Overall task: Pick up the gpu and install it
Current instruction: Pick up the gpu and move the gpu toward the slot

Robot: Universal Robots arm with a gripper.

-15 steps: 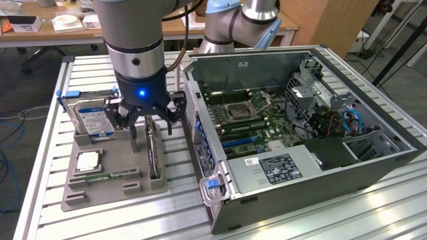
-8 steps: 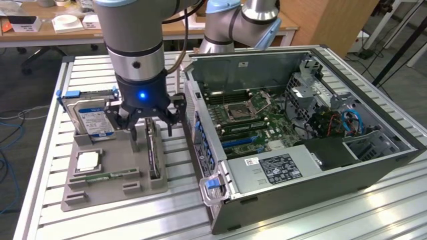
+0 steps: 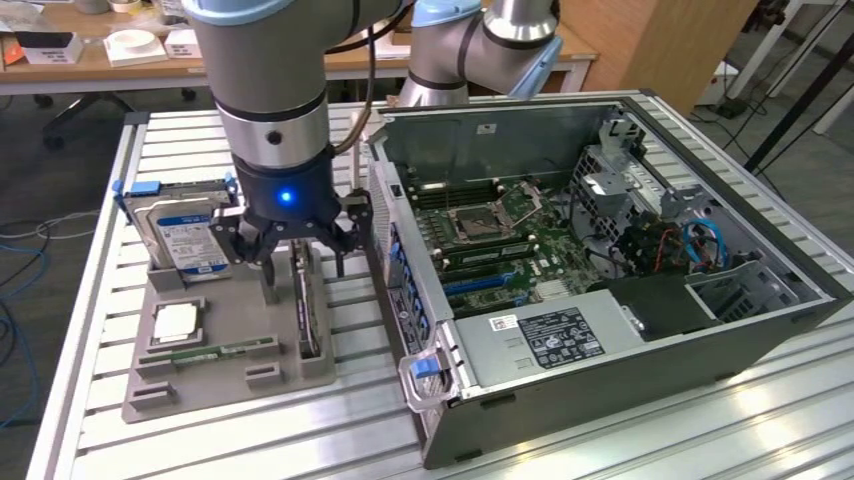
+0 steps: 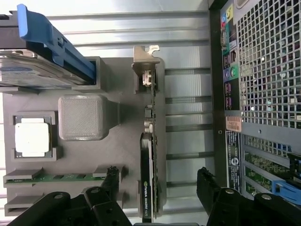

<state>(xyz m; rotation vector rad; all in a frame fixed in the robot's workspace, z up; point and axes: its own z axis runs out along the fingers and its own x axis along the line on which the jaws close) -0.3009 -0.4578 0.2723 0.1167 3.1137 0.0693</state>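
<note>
While the gpu (image 3: 310,312) stands on edge in a slot of the grey holder tray (image 3: 220,335), the arm's gripper (image 3: 304,278) hangs over it with its claw spread wide and gripping nothing. One finger sits on each side of the thin black card, and neither touches it. In the wrist view the card (image 4: 148,181) lies closer to one finger than the other, with its silvery bracket (image 4: 146,66) at the end away from the claw.

The same tray carries a hard drive (image 3: 187,235), a processor chip (image 4: 32,139) and a green memory stick (image 4: 61,178). Just beside it on the slatted table (image 3: 667,440) lies the open computer case (image 3: 667,370), its motherboard (image 3: 487,230) exposed.

By the look of it the work is at the pick-up step — the card unlifted, the install not begun. A sound grasp would seem to call for centring the claw on the card and closing on its flat faces — lifting straight out of the slot, without tilting the board.
</note>
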